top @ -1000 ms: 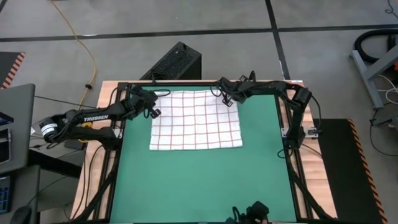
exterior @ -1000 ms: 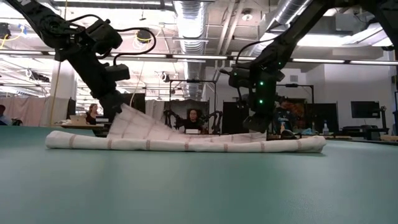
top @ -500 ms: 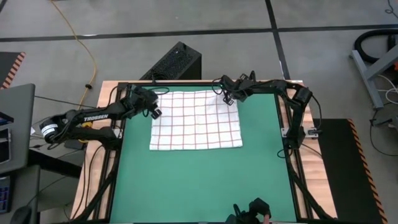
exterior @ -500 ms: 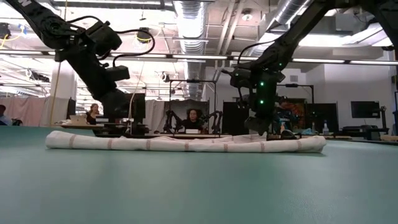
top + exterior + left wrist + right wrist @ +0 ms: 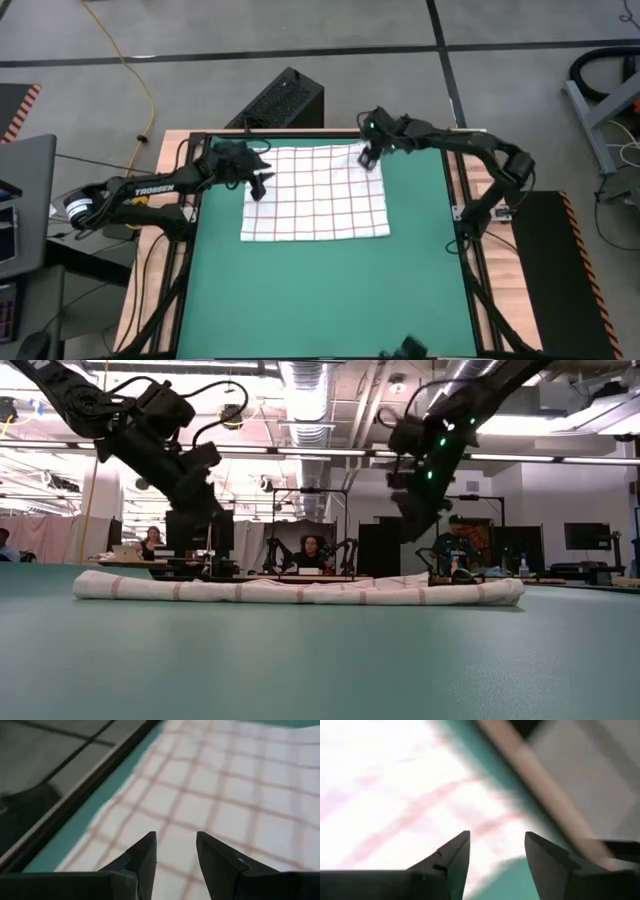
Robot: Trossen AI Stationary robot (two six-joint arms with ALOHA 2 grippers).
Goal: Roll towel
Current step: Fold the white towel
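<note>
Fingers apart on both my grippers, nothing held. Left gripper [image 5: 259, 183] hangs over the towel's [image 5: 316, 192] upper-left corner, right gripper [image 5: 368, 157] over its upper-right. Towel lies flat in the mat's [image 5: 330, 290] upper half; that top edge, running left to right, is nearest both.

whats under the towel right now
The towel lies flat on the green mat, which shows all around it. Whatever sits beneath the cloth itself is covered. Both grippers hover above its far corners, jaws open.
</note>
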